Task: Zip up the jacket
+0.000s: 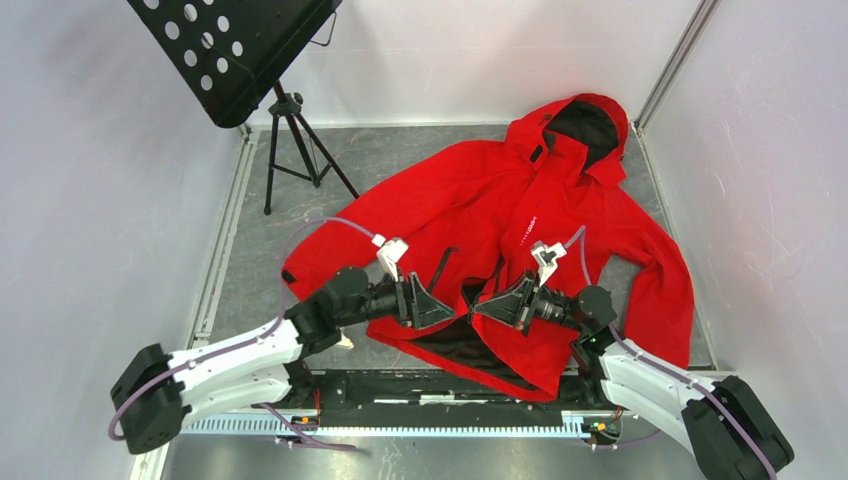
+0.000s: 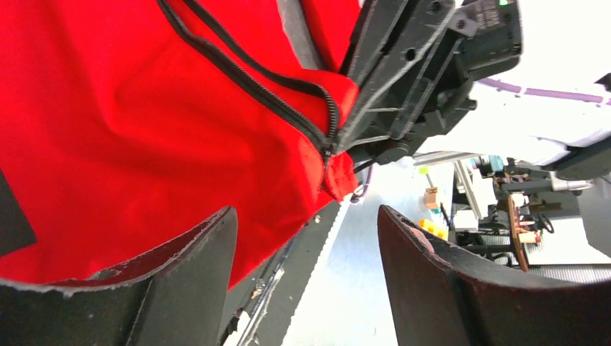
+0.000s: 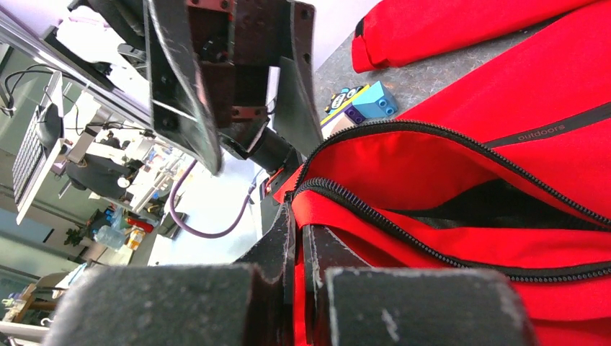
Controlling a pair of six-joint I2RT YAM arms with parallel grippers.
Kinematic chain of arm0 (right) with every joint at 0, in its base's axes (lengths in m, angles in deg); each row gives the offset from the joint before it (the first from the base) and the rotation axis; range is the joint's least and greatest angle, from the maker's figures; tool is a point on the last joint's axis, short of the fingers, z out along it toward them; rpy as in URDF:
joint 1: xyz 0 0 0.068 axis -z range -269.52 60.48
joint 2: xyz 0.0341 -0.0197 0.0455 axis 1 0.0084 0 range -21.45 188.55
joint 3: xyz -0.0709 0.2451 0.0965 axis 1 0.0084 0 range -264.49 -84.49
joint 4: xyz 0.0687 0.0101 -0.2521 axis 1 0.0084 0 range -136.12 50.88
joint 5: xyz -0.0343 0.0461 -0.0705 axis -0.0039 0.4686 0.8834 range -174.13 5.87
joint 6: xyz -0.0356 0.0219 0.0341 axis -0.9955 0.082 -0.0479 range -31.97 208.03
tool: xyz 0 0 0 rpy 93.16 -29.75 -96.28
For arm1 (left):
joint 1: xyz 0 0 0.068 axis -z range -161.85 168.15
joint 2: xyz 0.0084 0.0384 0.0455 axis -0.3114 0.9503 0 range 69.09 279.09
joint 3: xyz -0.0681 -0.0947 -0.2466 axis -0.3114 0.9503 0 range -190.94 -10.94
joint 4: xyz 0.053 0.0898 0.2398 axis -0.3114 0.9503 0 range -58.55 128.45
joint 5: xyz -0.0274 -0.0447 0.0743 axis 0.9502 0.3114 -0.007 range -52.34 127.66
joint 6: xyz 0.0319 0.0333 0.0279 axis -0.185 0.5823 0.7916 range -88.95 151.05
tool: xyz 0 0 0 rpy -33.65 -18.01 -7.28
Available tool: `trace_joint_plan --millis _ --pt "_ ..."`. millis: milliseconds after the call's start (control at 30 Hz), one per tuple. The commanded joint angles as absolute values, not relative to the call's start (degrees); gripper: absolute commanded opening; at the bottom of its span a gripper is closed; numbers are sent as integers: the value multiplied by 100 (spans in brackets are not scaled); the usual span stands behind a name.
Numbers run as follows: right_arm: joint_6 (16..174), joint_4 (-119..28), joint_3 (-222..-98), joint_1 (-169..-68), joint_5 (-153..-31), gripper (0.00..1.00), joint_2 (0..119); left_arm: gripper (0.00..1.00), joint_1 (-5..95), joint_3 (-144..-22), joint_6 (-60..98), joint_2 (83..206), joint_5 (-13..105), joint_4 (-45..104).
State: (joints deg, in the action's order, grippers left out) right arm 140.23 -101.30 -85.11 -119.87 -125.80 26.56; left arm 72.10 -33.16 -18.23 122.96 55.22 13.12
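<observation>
The red hooded jacket (image 1: 520, 210) lies front up on the grey table, its front zip open at the bottom and black lining showing. My right gripper (image 1: 482, 308) is shut on the hem at the foot of the zip; in the right wrist view (image 3: 297, 227) red fabric sits pinched between the fingers, next to the black zip teeth (image 3: 403, 223). My left gripper (image 1: 440, 300) is open and empty, facing the right one from the left. In the left wrist view (image 2: 306, 241) the red jacket panel (image 2: 144, 130) lies by the left finger (image 2: 194, 274), not gripped.
A black music stand (image 1: 235, 50) on a tripod stands at the back left. A small blue toy brick (image 3: 375, 101) lies on the table beyond the hem, near a sleeve cuff (image 3: 432, 29). White walls enclose the table on three sides.
</observation>
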Motion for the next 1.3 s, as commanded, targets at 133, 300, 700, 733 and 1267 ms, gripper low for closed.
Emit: trace_joint_plan --millis 133,300,700,733,1267 --pt "13928 -10194 -7214 -11965 -12569 0 2568 80 7278 -3392 -2206 11723 5543 2139" --pt "13916 -10196 -7215 -11966 -12619 0 2580 84 7274 -3512 -2153 12284 5593 1532" --pt "13849 -10044 -7320 -11965 -12693 0 2531 75 7231 -3502 -2530 13341 5938 -168" --pt "13847 -10044 -7310 -11963 -12696 0 2526 75 7237 -3502 -2529 13333 5923 -203" --pt "13926 -10083 -7304 -11963 -12624 0 2454 27 7201 -3645 -2341 13743 6311 -410"
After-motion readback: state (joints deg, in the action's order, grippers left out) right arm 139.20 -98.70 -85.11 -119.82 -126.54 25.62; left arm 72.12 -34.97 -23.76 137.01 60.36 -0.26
